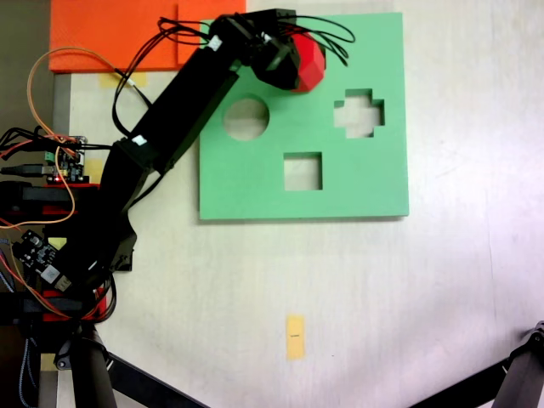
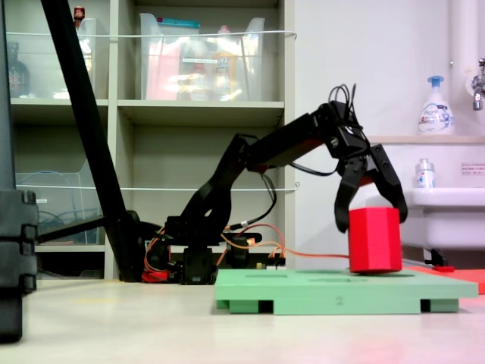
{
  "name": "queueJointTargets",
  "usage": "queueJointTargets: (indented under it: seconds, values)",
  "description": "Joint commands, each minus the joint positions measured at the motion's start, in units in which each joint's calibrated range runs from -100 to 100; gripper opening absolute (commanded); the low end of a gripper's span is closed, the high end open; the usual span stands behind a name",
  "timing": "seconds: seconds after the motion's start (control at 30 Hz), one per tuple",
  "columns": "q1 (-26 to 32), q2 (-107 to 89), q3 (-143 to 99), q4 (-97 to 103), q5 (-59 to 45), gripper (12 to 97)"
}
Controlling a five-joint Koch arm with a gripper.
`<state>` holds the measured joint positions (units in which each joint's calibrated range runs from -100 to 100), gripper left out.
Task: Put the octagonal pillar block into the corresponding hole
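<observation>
Gripping the octagonal pillar block (image 2: pixel 374 240) upright between closed jaws, the gripper (image 2: pixel 371 213) held it at the green board's (image 1: pixel 255 187) far edge, where its hole presumably lay hidden beneath.

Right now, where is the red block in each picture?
A fixed view from above: the red block is near the top middle, over the green board's upper part, half under the gripper.
A fixed view from the side: the red block is right of middle, on the green board.
Shared landmark: the green board.
</observation>
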<state>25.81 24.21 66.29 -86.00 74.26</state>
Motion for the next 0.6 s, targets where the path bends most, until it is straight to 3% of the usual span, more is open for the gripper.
queueJointTargets:
  seconds: [0.0,0.57]
  values:
    - [0.7,-0.1,3.0,5.3,0.5,26.9]
    - [0.9,-3.1,3.9,4.4,0.7,26.9]
